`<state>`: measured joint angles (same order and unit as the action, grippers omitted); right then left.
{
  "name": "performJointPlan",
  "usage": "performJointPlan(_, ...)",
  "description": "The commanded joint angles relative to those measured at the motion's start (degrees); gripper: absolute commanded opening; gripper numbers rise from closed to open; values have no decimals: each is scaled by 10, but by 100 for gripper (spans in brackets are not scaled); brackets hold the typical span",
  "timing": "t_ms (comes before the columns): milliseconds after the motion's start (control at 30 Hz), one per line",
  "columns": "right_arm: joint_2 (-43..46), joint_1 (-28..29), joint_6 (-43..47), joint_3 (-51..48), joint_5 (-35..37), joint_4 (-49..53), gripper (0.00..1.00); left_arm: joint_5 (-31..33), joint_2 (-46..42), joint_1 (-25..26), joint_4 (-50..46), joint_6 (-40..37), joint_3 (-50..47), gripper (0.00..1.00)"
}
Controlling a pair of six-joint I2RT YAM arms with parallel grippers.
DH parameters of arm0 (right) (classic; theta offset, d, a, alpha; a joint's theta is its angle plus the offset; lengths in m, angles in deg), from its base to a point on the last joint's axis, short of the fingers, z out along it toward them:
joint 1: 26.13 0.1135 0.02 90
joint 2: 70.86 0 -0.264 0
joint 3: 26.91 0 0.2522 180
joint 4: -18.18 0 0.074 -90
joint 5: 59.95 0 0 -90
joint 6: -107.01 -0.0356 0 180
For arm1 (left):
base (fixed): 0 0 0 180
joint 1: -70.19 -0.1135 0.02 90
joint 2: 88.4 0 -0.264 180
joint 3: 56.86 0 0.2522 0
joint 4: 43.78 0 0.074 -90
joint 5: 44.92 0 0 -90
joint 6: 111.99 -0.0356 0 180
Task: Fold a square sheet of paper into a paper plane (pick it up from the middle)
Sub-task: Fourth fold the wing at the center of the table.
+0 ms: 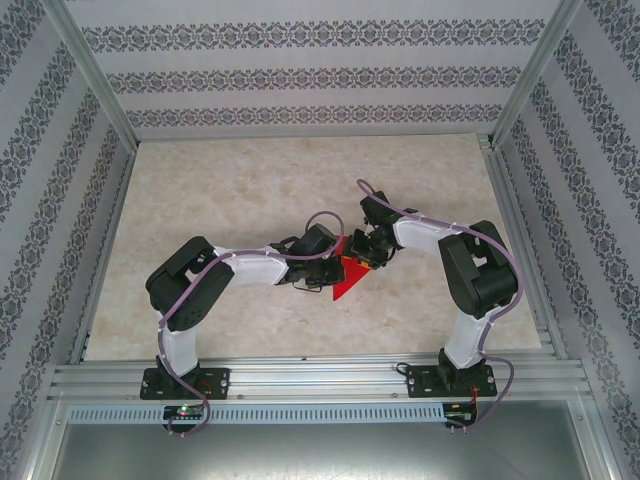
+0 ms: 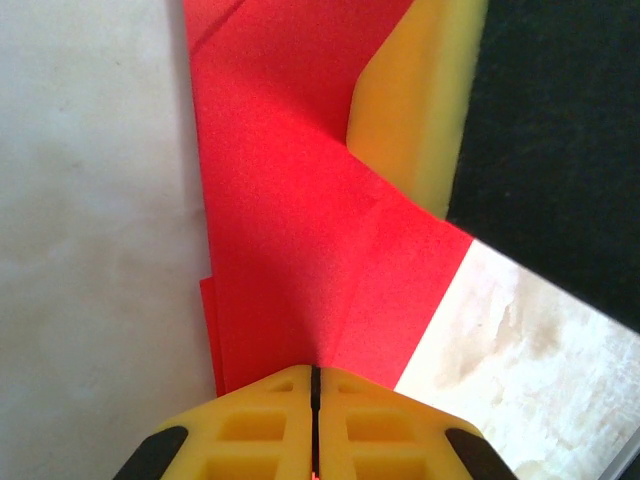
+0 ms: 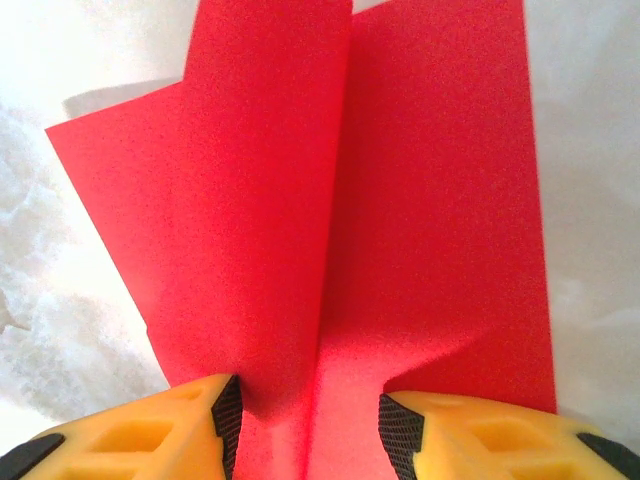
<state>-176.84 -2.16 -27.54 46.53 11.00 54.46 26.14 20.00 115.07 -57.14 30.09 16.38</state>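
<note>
Worktop (image 1: 250, 180) is a flat slab with a pale beige marbled finish, matte, with faint mottling in both wrist views. The cell is boxed in by walls (image 1: 300, 75) papered in grey-on-white striped damask on the back and both sides, with aluminium frame posts (image 1: 95, 85) in the corners. An aluminium rail (image 1: 300, 380) runs along the near edge and carries both arm bases. The bright red paper sheet (image 1: 345, 282) sits mid-worktop, slightly right of centre, between the two wrists; from above it reads as a pointed wedge with its tip towards the near edge. Left tool (image 1: 335, 263) comes in from the left. In its wrist view the left tool (image 2: 315, 400) has its yellow fingers pressed together with no gap, a sliver of red in the seam, so it is pinching the sheet (image 2: 290, 200) at its edge. A fold line runs diagonally across the red, and one yellow finger (image 2: 410, 110) of the other arm touches the far part of the sheet. Right tool (image 1: 362, 254) comes in from the right. In its wrist view the right tool (image 3: 305, 412) has its jaws well apart, straddling a raised lengthwise crease in the sheet (image 3: 430, 200) and not clamping it. The left flap is lifted and throws a shadow on the worktop.
</note>
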Motion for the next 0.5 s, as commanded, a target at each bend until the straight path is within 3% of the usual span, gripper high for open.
performJointPlan(0,-131,17,17,-59,99,20,48,11,13,-7,-13,-8,-5,10)
performJointPlan(267,-109,18,13,-61,91,24,48,14,21,-7,-33,-9,-6,8)
performJointPlan(467,-31,13,13,-47,61,44,48,10,32,-7,-51,-7,-11,4)
